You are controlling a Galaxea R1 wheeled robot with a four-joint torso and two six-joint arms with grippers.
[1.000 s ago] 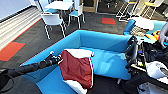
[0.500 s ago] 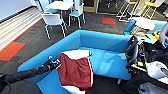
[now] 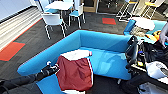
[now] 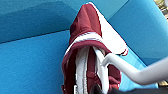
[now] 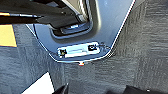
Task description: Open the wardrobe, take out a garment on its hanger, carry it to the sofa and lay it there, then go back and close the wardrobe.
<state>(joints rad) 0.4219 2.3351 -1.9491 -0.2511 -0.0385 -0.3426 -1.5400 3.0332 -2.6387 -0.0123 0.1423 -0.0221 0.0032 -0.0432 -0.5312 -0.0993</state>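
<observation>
My left end effector (image 3: 51, 68) grips the hanger (image 4: 117, 63), its clamp blurred; the garment (image 3: 75, 71) hangs just beyond it over the sofa (image 3: 105, 42) seat. My right end effector is open above carpet (image 5: 150, 50).

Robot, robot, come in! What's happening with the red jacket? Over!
Left gripper at the hanger, jacket hanging over the sofa. Right gripper open. Sofa seat ahead bare, white chairs well beyond.

Office lounge: grey carpet tiles (image 3: 95, 25) w/ red patches, white chairs (image 3: 53, 20), table (image 3: 60, 5), blue sofa (image 3: 105, 42).
</observation>
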